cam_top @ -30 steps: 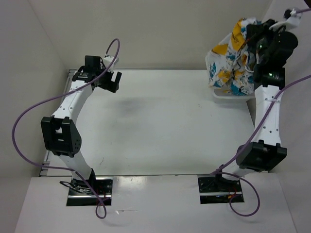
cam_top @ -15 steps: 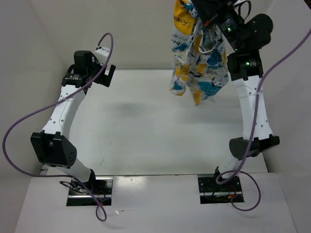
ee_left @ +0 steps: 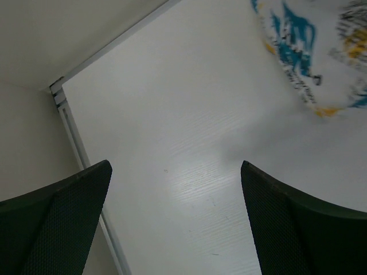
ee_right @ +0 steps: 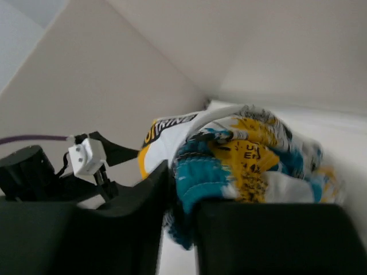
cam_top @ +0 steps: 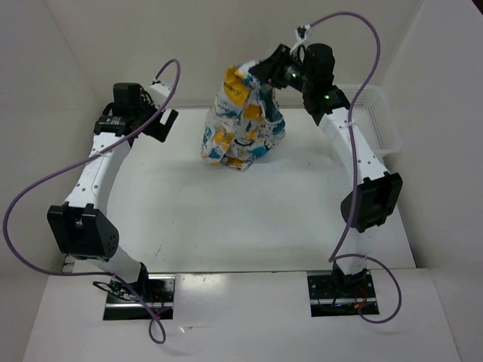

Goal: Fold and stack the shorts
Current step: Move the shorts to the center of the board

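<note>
Right claw [cam_top: 263,74]: jaws slightly open and opening around a bunched fold of the shorts [cam_top: 241,124]. The wrist view shows printed cloth wedged in the narrow gap between the jaws.

The shorts hang from that single pinch as a crumpled bundle over the far-middle of the table [cam_top: 249,219]. Cannot tell whether the lowest fold touches the surface.

Left claw [cam_top: 161,122]: jaws spread wide, nothing between them. It is held near the far-left corner, apart from the cloth.

White mesh basket [cam_top: 377,113] sits at the far-right corner.

Handling (judgement): the fabric looks light and limp and will not hold a shape. One pinch leaves it balled up. A better hold would be the waistband corners, one per claw, to spread it flat before folding. A thin fold could slip out of the grip.
</note>
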Controlling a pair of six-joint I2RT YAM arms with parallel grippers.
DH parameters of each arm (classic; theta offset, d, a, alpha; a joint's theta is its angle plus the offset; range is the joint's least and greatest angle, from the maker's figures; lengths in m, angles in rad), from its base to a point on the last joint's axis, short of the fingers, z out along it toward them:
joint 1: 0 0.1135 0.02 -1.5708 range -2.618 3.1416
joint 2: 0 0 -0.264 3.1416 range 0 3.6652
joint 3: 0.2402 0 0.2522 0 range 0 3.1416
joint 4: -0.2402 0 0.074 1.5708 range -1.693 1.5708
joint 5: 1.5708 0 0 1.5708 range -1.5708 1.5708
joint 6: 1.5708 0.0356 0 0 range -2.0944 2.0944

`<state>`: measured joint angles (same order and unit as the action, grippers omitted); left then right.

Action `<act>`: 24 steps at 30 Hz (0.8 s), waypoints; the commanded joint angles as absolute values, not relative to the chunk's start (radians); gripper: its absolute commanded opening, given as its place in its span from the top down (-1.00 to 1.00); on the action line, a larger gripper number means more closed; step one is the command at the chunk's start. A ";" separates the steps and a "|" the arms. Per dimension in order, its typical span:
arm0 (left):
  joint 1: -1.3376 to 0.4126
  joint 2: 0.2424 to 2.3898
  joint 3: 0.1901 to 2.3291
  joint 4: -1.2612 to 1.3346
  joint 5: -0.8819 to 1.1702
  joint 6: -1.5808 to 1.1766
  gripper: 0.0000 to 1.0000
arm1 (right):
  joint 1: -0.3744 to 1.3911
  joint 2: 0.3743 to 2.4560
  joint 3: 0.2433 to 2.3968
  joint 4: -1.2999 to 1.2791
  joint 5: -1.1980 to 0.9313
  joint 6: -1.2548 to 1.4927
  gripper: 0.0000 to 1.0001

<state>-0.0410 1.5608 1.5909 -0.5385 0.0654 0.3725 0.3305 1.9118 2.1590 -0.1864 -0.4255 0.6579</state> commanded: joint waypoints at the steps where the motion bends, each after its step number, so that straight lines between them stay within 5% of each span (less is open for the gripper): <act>1: -0.098 1.614 1.589 -0.597 0.135 0.492 -1.00 | 0.238 1.786 1.847 -0.169 -0.422 0.715 0.15; 3: -0.225 1.646 1.519 -0.586 0.065 0.604 -1.00 | 0.181 1.741 1.734 -0.169 -0.402 0.692 -0.66; 6: -0.401 1.721 1.412 -0.464 -0.165 0.641 -1.00 | 0.140 1.706 1.596 -0.196 -0.313 0.565 -0.97; 10: -0.442 1.931 1.516 -0.446 -0.235 0.614 -1.00 | 0.129 1.715 1.562 -0.218 -0.044 0.381 -0.97; 16: -0.362 2.116 1.658 -0.394 -0.255 0.557 -1.00 | 0.109 1.795 1.562 -0.239 0.047 0.327 -0.97; 24: -0.353 2.195 1.773 -0.370 -0.239 0.534 -1.00 | 0.109 1.832 1.628 -0.339 -0.121 0.143 -0.97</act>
